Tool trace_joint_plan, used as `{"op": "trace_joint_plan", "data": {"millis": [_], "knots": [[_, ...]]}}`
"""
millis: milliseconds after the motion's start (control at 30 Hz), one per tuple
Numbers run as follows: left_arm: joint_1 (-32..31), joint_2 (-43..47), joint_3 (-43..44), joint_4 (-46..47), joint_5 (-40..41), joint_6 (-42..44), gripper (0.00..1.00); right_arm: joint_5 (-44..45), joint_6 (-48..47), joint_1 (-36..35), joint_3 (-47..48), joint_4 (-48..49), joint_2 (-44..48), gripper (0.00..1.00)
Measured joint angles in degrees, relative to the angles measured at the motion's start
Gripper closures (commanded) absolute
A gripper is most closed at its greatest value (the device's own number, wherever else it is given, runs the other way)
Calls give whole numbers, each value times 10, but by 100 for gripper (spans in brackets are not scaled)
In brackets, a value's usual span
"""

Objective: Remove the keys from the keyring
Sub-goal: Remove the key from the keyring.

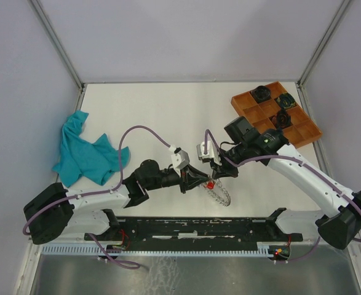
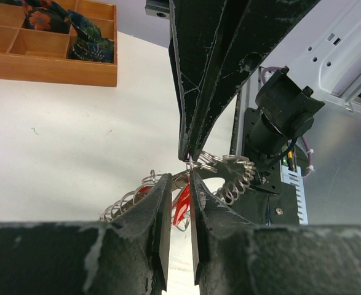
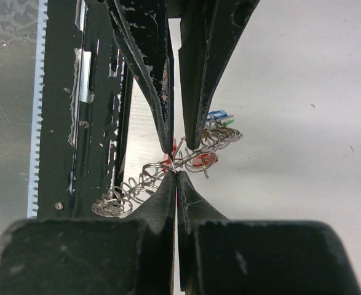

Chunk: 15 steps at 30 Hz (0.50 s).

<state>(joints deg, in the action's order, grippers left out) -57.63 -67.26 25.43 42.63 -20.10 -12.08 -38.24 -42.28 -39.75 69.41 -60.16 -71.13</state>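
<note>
The keyring (image 1: 221, 194), a coil of silver wire, hangs between both grippers well above the table's near middle. My right gripper (image 3: 176, 174) is shut on a strand of its wire (image 3: 126, 192). My left gripper (image 2: 179, 178) faces it tip to tip, its jaws a narrow gap apart. A red-tagged key (image 2: 182, 206) shows through that gap, with neither pad pressing it. Seen from the right wrist, the left gripper (image 3: 179, 146) comes down from above, one fingertip (image 3: 166, 146) beside the wire. More keys with blue (image 3: 216, 114) and green (image 3: 229, 121) tags hang on the far side of the coil.
A wooden compartment tray (image 1: 277, 114) holding dark objects sits at the back right. A teal cloth (image 1: 85, 153) lies at the left. The black mounting rail (image 1: 198, 228) runs along the near edge under the keyring.
</note>
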Motion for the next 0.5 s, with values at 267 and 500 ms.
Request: {"op": "trace_joint_plan", "data": {"millis": [267,500], "knots": [[0,-21,0,28,-12,0,69,11,0,-3,8,-16,-7,99],[-2,8,-24,44,-8,0,68,4,7,-5,9,-4,-9,99]]}}
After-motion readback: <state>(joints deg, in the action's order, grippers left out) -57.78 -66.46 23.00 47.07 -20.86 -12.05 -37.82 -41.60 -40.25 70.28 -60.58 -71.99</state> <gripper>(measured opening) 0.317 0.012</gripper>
